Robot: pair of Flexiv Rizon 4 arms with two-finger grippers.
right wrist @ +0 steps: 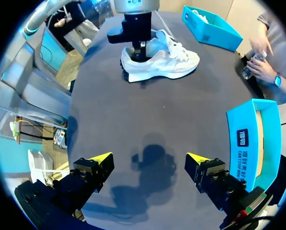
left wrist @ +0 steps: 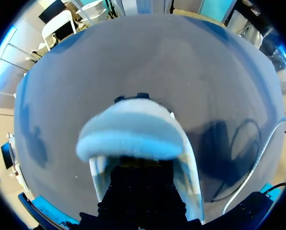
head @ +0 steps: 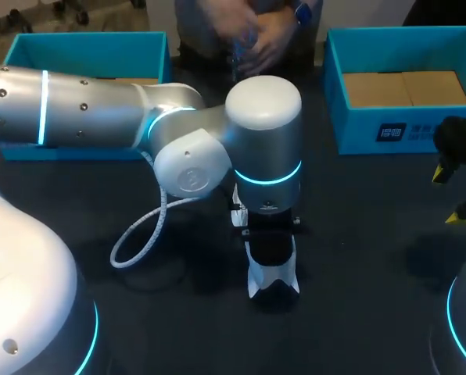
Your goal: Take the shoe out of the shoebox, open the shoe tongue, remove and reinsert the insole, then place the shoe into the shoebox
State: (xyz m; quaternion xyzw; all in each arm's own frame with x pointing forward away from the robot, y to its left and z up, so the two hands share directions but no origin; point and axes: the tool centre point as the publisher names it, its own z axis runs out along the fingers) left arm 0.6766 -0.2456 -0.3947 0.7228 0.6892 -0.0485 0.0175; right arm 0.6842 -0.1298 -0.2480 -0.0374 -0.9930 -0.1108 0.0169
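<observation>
The dark table lies under both tools. My left arm reaches in from its side to the middle of the table and points straight down.

Two open blue boxes stand at the far edge. The shoebox is just beside the right gripper, with brown card showing on its floor. The other blue box lies behind the left arm, well apart from either tool. I cannot tell which one the shoe belongs to.

The white shoe stands upright on its sole on the table, directly under the left gripper and well ahead of the right one. So the first step looks done: the shoe is out of the box.

The left gripper is sunk into the shoe's opening at the heel end. From its own wrist only a padded white rim shows ahead of it, it is shut, but whether it is pinching something I cannot tell. No insole is visible, inside or outside the shoe.

The right gripper hangs above bare table with its yellow tips spread wide and nothing between them.

My judgement is that the work is in the tongue-or-insole stage. Finishing the insole and returning the shoe to a box are still left.
</observation>
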